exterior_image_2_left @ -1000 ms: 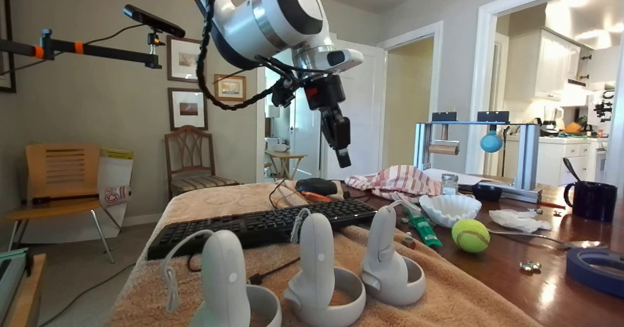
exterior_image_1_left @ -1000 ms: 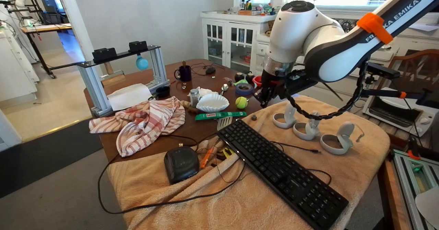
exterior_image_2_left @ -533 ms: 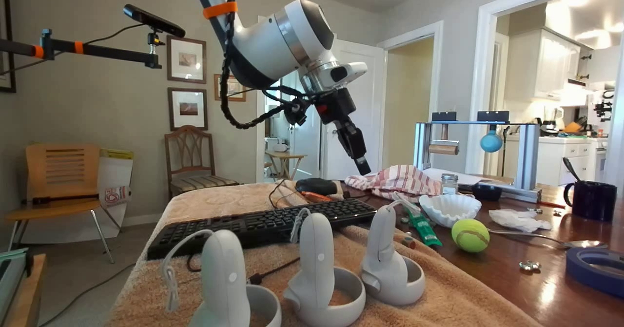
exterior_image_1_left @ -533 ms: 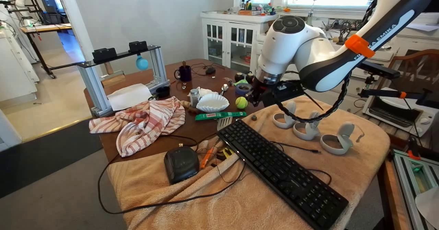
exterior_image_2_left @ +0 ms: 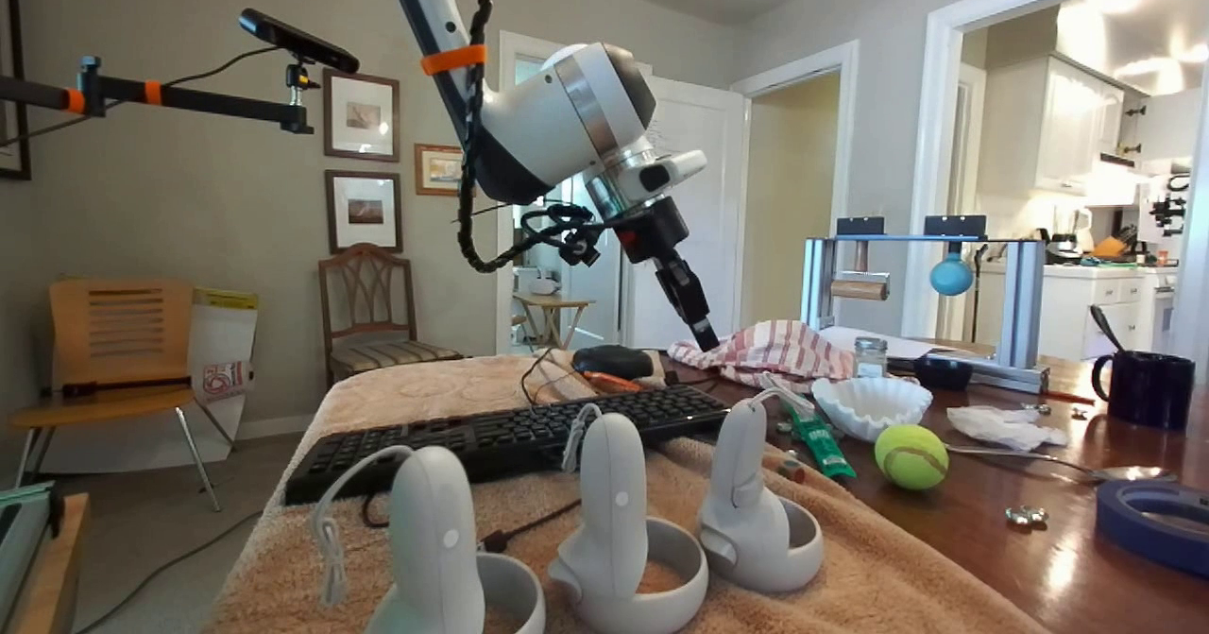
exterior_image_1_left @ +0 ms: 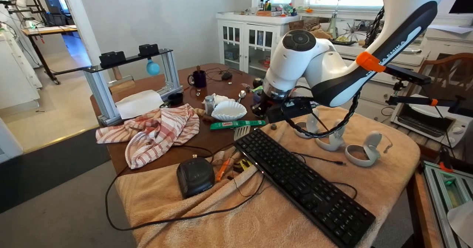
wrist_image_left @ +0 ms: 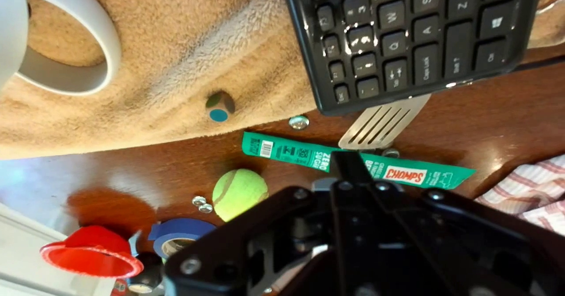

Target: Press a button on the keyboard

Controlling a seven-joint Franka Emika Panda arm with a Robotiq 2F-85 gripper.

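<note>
The hand is clenched, its fingertips together, and hangs tilted above the counter, apart from the keyboard. From the wrist, the keyboard lies ahead of the fingertips and off to their right, its Esc and Tab end nearest the hand. In both exterior views a gap shows between hand and keyboard, the hand being the higher. Most of the keyboard rests on the towel; the near end reaches past the towel's edge. Between that end and the fingertips is the spatula, its slotted head showing up to the keyboard's edge. The packet lies crosswise on the counter, partly covered by the fingertips in the wrist view. To the hand's left come the ball, then the tape, then the bowl, each farther out. Ahead and to the left, the block sits on the towel, with a controller beyond it. To the hand's right, at the wrist view's edge, is the cloth.
</note>
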